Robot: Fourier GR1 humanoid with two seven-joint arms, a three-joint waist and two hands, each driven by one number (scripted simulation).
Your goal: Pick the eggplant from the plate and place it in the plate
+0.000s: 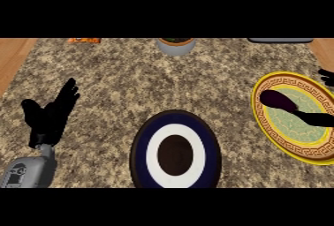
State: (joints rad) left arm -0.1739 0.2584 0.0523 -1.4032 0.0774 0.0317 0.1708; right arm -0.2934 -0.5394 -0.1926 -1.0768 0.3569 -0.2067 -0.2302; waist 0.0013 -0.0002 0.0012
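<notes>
So my left hand [49, 112] is parked over at about 9 o'clock on the granite counter [117, 75], fingers straight and pointing up toward 12, thumb out to the side, holding nothing. Just resting there, grey forearm coming up from the 7 o'clock corner.

The eggplant [279, 100] sits on the yellow plate [274, 132] with the patterned rim over at 3 o'clock, in the plate's upper left part, dark purple, fat end toward 10 o'clock. My right hand [316, 118] comes in from the right edge at about 3 o'clock, and a dark finger of it stretches across the plate's green middle right up to the eggplant's narrow end. It looks like it's touching, but I honestly can't tell whether the fingers are wrapped round it or just laid out. Another dark bit of the hand pokes in higher up at the right edge.

The other plate [176, 152], navy with a white ring and a dark centre, is at 6 o'clock, nothing on it. A grey pot [175, 45] stands at 12 o'clock.
</notes>
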